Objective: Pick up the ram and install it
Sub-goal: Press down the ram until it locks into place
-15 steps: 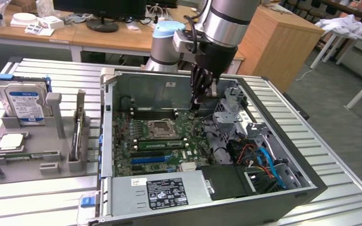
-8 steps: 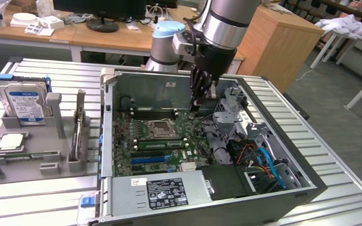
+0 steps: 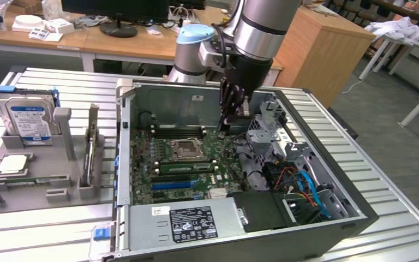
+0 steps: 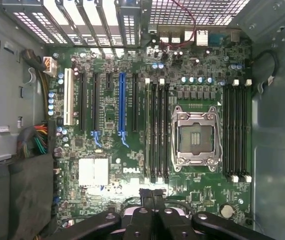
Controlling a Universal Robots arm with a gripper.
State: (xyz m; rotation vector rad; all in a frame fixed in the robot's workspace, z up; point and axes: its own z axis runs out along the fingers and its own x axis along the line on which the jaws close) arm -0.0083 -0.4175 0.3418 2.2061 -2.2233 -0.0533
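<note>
Nearest in the exterior view, a grey power supply (image 3: 184,221) with a white label is seen at the front of the open case (image 3: 355,215), which is set on a slatted table (image 3: 49,240). Orange and blue cables (image 3: 307,188) are bundled in the near corner on the exterior view's right.

To the exterior view's left of the case, a grey rack (image 3: 20,194) is placed on the table. A silver chip (image 3: 13,164) is laid on it, a thin board (image 3: 91,144) is stood on edge in it, and a blue-labelled drive (image 3: 28,117) is held upright at its far end.

Inside the case the motherboard (image 3: 144,169) is laid flat. The ram (image 3: 185,167) is seated on edge in a slot just on the near side of the socket (image 3: 187,148), well apart from the rack. Black slots (image 3: 177,131) are ranged on the socket's far side.

The gripper (image 3: 224,130) is hung fingers-down over the motherboard, beyond the socket toward the exterior view's right and near the metal cage (image 3: 268,128). Its fingers (image 4: 146,202) are pressed together with nothing held between them, and it is kept apart from the ram.

Farthest off, a desk (image 3: 64,38) with a monitor foot (image 3: 118,28) is seen behind the table.
</note>
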